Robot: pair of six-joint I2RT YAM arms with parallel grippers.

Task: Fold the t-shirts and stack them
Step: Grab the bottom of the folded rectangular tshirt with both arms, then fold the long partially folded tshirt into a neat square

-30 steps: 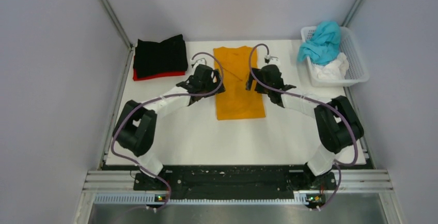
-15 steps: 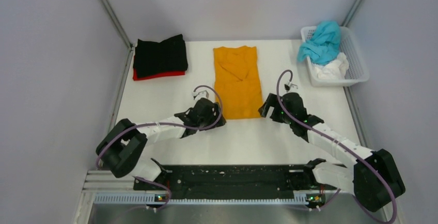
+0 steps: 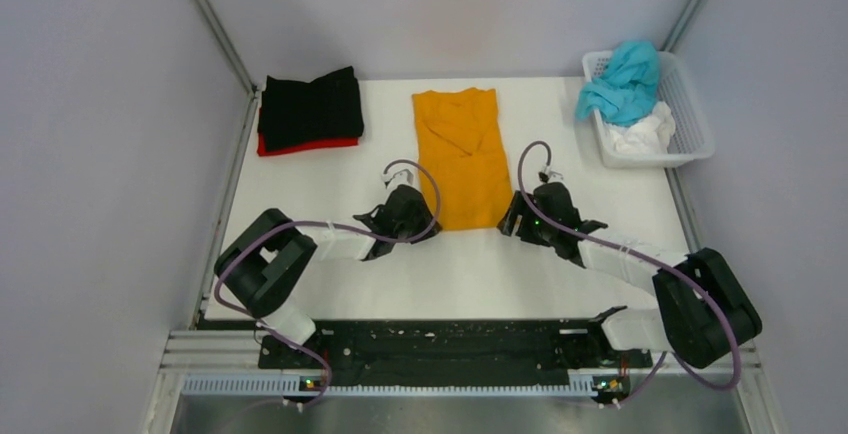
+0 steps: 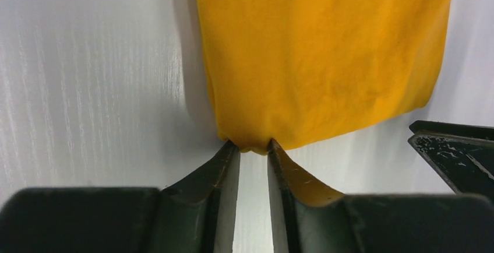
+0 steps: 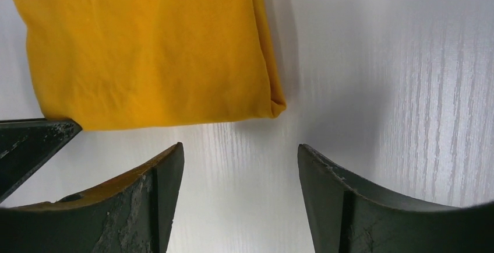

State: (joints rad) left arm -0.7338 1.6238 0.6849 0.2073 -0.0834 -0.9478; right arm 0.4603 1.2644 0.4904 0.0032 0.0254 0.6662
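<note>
Orange t-shirt (image 3: 460, 159) lay folded lengthwise mid-worktop (image 3: 330, 184), toward far edge. Left fingers (image 4: 224, 165) nearly together at either side of its near-left corner; could not tell whether gripping. Right fingers (image 5: 157, 194) spread wide near its near-right corner, apart from cloth.

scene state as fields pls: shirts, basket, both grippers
orange t-shirt: folded lengthwise, flat at centre of table
left gripper: jaws narrow, pinching its near-left corner
right gripper: open, just short of near-right corner, not touching
stack: black t-shirt on red t-shirt, far left
basket: far right, holds teal t-shirt and white t-shirt, unfolded
</note>
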